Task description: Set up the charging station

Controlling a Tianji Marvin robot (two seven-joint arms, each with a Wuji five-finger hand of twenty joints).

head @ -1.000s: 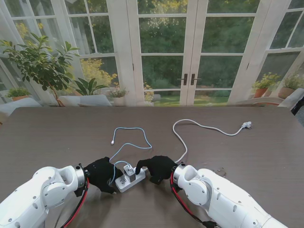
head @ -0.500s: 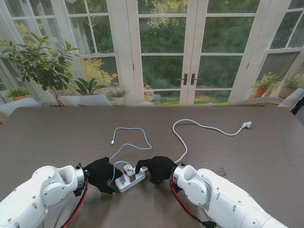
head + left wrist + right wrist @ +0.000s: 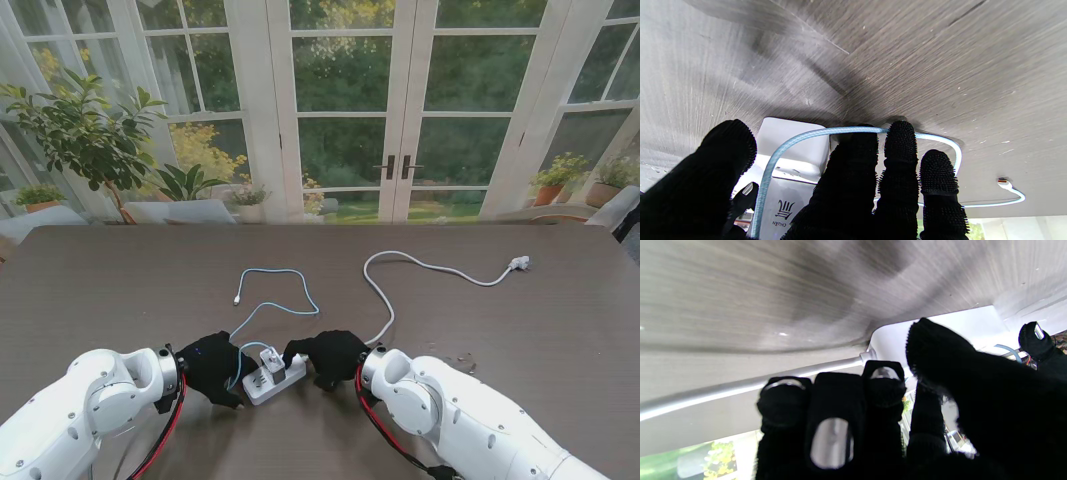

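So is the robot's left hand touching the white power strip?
Touching. In the left wrist view the left hand has its fingers and thumb pressed on the sides of the power strip, with the blue cable draped across.

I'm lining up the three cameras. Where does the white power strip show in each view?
Stand view: the power strip lies near me, between the left hand and right hand.
Left wrist view: the white block behind the fingertips, crossed by the light-blue cable.
Right wrist view: the white body beyond the thumb.
Shared landmark: the light-blue cable.
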